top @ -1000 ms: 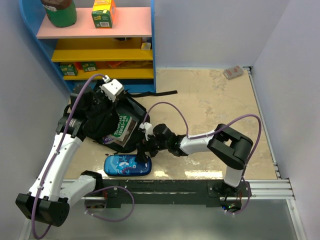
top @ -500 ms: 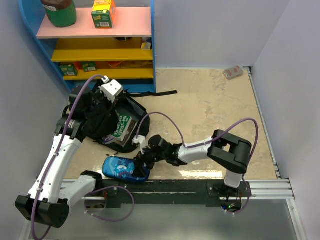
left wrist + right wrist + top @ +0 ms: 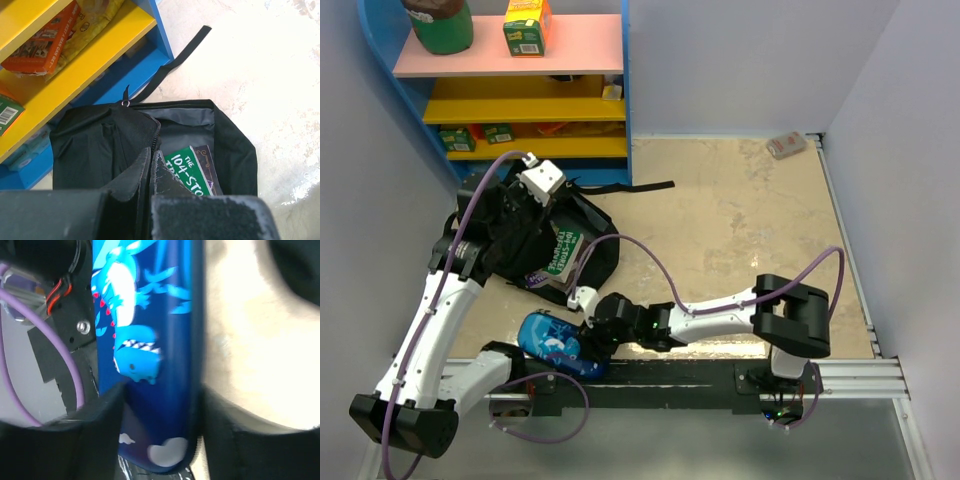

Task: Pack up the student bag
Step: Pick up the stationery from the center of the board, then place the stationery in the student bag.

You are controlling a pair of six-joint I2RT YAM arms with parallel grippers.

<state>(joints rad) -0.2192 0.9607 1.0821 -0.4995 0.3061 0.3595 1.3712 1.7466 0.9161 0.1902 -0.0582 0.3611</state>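
Student bag [image 3: 598,250] sits left of centre on the beige table [image 3: 740,230], just in front of the blue shelf unit [image 3: 570,55] that fills the upper left. It is big, black and soft, slumped rather than upright. Its zip mouth is open, with grey lining showing inside. One black strap [image 3: 640,186] trails off to the right along the foot of the shelves. The left gripper [image 3: 150,200] has its fingers pressed together on the fabric edge beside the zip, holding that lip up. Inside the opening lies a green book [image 3: 187,167] with white lettering, with a darker one tucked against it. Lower down, near the table's front edge, a blue pencil case [image 3: 548,340] with a cartoon dinosaur lies tilted, apart from the bag. The right gripper [image 3: 160,430] pinches it, one finger against each long side. Far off in the upper right corner lies a small pale object [image 3: 786,146], too small to make out.
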